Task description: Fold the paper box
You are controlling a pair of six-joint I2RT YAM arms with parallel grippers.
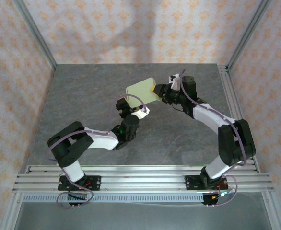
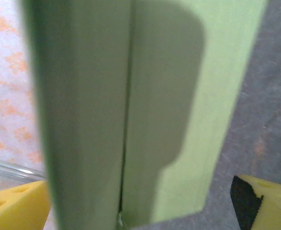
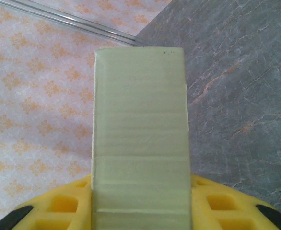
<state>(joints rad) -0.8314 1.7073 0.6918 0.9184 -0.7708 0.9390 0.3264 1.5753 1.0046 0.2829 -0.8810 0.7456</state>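
Grey stone-look table (image 1: pixel 179 139), patterned walls (image 1: pixel 131 28) around. I see paper box (image 1: pixel 141 91) held up over table middle. Right gripper (image 1: pixel 155 89) pinches box's right end between yellow pads (image 3: pixel 59 206). Left gripper (image 1: pixel 132 106) spread wide at box's near edge, jaws either side, nothing clamped.

Place: a robot test cell of the kind found in a lab.
Enclosure: walls (image 1: pixel 131 28) covered in pink paper with an orange pattern stand on three sides, joined by bare metal frame posts (image 1: pixel 35 33).
Work surface: a flat table (image 1: pixel 179 139) with a grey stone-look top.
Mounting: slotted metal rails (image 1: pixel 140 175) run across the near edge.
Machines: a left arm (image 1: pixel 102 139) and a right arm (image 1: pixel 210 114), black and white, sit bolted side by side on those rails, with thin purple cables looped along them.
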